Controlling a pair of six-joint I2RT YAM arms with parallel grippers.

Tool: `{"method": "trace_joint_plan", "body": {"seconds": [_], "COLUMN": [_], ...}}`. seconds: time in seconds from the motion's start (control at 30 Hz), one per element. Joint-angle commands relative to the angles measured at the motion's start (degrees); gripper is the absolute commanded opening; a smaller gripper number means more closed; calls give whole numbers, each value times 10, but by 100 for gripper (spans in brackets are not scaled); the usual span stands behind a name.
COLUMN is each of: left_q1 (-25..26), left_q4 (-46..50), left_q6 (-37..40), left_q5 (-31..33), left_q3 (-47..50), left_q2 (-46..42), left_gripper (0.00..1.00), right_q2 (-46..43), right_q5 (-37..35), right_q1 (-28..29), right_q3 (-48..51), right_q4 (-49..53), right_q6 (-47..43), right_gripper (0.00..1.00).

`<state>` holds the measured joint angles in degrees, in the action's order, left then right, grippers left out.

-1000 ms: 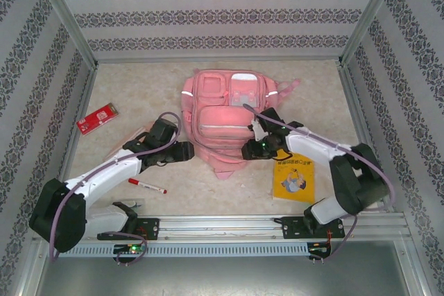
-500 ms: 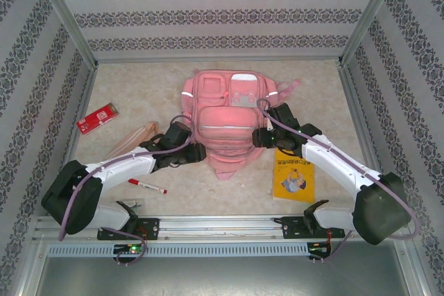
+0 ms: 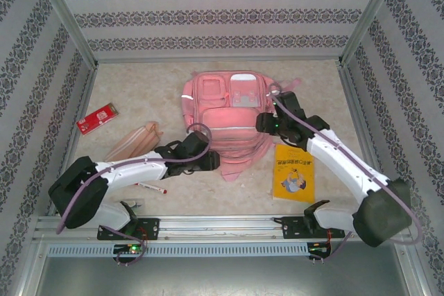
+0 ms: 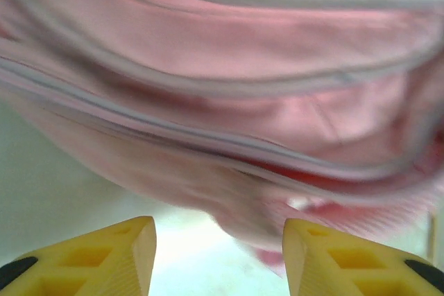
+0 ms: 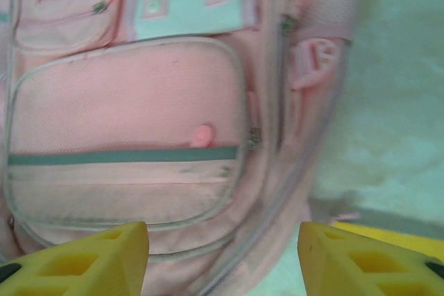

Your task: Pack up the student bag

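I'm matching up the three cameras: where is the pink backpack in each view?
Top external: backpack mid-frame, slightly above centre.
Left wrist: backpack blurred, across the upper part.
Right wrist: backpack across left and centre, front facing the camera.
Shared landmark: the strip across its front, seen again in the right wrist view.

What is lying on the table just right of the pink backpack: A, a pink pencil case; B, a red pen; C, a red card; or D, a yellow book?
D: in the top view the yellow book lies flat beside the right side of the student bag.
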<state>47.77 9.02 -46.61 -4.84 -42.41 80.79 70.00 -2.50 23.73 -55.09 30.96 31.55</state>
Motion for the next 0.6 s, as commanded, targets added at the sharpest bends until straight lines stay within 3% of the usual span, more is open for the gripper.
{"method": "trace_joint_plan", "body": {"seconds": [0.0, 0.1, 0.2, 0.27, 0.4, 0.47, 0.57], "left_q1": [23, 24, 24, 24, 24, 23, 11], "left_q4": [86, 124, 142, 116, -34, -58, -83], "left_q6": [13, 39, 107, 162, 439, 537, 602], "left_q5": [39, 56, 86, 118, 106, 116, 120], "left_q3": [-34, -42, -46, -35, 2, 0, -9], "left_q2": [-56, -102, -143, -163, -163, -144, -115], "left_gripper": [52, 52, 53, 54, 63, 67, 68], "right_q2": [-53, -54, -21, 5, 83, 125, 183], "right_q5": [33, 155, 231, 223, 199, 212, 240], "right_q1": [-28, -31, -23, -17, -14, -10, -5], "right_q3": [42, 71, 86, 87, 62, 58, 61], "right_q4": [31, -16, -93, -131, -148, -165, -207], "right_q6": [128, 258, 384, 424, 440, 457, 489], "right_gripper": [56, 54, 54, 54, 54, 55, 55]}}
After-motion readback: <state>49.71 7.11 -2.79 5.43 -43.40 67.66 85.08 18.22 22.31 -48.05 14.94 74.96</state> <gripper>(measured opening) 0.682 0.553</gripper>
